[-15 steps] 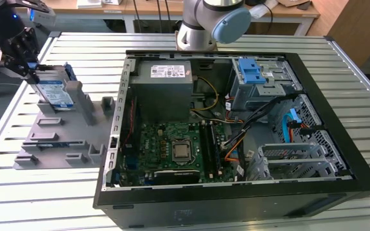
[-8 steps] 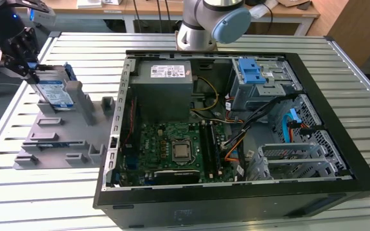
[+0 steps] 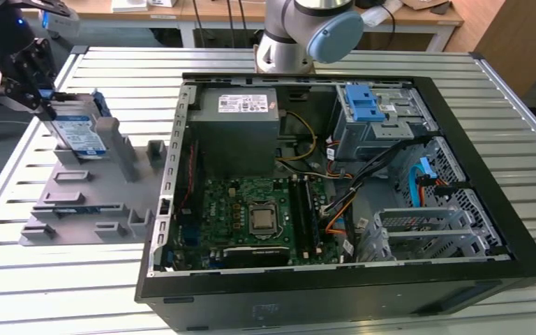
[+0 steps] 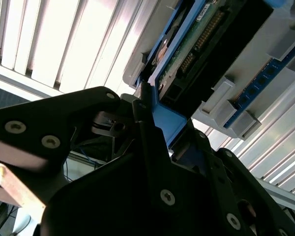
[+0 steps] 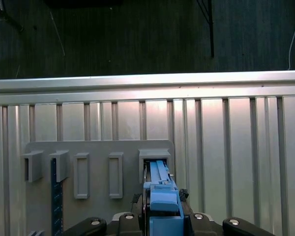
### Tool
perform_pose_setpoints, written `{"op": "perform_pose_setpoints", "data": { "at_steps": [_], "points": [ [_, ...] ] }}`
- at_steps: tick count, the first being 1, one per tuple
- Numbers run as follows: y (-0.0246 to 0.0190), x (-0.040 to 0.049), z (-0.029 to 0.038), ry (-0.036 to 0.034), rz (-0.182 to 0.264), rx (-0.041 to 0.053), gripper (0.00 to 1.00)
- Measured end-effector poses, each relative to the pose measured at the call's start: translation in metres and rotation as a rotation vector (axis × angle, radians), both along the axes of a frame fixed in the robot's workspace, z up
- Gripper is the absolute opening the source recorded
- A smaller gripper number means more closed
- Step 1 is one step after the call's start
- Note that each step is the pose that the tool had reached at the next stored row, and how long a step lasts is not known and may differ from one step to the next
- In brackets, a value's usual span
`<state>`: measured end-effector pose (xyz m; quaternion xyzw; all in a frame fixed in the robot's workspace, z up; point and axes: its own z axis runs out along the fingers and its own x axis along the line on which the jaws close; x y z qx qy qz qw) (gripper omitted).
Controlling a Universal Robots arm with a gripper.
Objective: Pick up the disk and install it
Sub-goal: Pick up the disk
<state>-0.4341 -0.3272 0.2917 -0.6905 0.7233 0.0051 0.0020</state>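
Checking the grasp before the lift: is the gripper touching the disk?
Touching: in the second wrist view the gripper is clamped on the edge of the disk, with no gap between them.

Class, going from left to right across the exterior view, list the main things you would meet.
gripper → disk → grey power supply box → ridged blue latch → computer case's right wall

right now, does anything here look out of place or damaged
Nothing stands out. The disk stands on edge in its slot of the grey holder, the tool clamped on its blue bracket. The open computer case lies flat, cables loose inside but nothing broken or spilled.
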Motion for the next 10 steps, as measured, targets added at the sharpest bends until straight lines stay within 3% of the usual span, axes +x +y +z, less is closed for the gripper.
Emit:
{"op": "perform_pose_setpoints", "data": {
  "at_steps": [10],
  "points": [
    [0.0000,0.0000,0.0070,-0.0001,0.000,-0.0003,0.36]
  ]
}}
